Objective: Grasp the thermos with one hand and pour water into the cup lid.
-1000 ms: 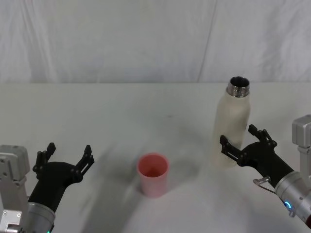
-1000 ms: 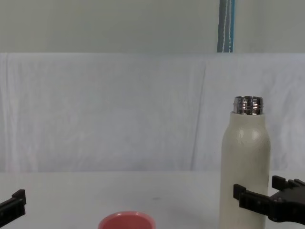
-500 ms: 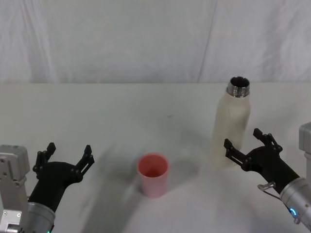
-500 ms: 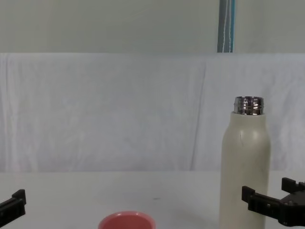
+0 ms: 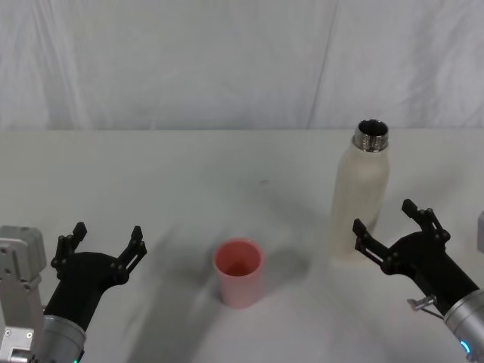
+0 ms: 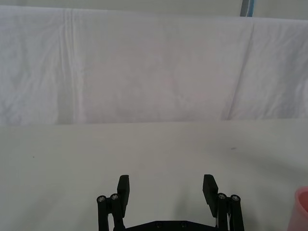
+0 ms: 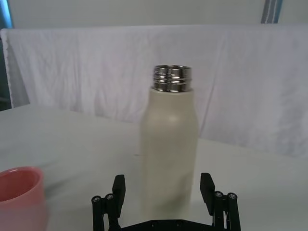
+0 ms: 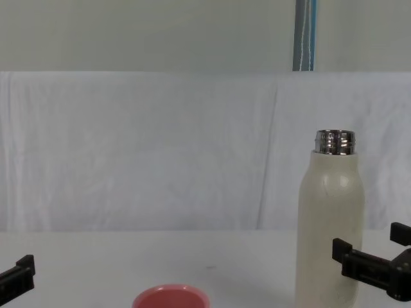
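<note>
The cream-white thermos (image 5: 361, 193) (image 7: 168, 149) (image 8: 331, 224) stands upright on the table's right side, its steel neck uncapped. The pink cup lid (image 5: 239, 271) (image 7: 19, 192) (image 8: 171, 297) (image 6: 302, 211) sits upright to its left, near the middle front. My right gripper (image 5: 389, 230) (image 7: 163, 190) (image 8: 369, 256) is open, just in front and to the right of the thermos, its fingers apart from the bottle. At the front left my left gripper (image 5: 106, 240) (image 6: 168, 187) rests open with nothing between its fingers, well left of the cup lid.
A white cloth hangs as a backdrop (image 5: 227, 60) behind the table. Bare tabletop lies between the cup lid and the left gripper and behind both objects.
My right gripper has drawn back toward me and to the right, away from the thermos. The thermos, the cup lid and the left gripper have stayed put.
</note>
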Available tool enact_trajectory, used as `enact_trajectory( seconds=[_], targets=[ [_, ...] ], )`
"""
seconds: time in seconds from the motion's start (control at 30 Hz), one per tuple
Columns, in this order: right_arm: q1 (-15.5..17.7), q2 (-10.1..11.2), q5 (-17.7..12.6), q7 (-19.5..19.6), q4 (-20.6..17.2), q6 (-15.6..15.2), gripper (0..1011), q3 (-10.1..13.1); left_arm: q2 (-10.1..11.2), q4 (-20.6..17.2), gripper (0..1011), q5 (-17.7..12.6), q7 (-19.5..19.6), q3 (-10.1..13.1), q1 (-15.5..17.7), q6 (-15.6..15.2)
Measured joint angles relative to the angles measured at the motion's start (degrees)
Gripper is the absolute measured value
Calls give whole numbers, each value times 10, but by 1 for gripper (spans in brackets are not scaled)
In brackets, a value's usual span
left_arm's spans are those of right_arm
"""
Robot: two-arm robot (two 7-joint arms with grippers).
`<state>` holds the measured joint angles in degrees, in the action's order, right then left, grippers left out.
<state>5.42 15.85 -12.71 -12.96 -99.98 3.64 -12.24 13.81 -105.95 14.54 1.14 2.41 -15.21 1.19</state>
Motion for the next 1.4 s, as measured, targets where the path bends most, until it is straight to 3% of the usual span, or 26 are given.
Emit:
enact_trajectory(
  seconds=[0.63,1.4],
  targets=[
    [32,-15,22,-7,-13,20,1001,-17,0,0,1001,0,0,0,0,0],
    [20,-28,20,-15,15,15,1001,-28,0,0,1001,0,0,0,0,0]
  ],
)
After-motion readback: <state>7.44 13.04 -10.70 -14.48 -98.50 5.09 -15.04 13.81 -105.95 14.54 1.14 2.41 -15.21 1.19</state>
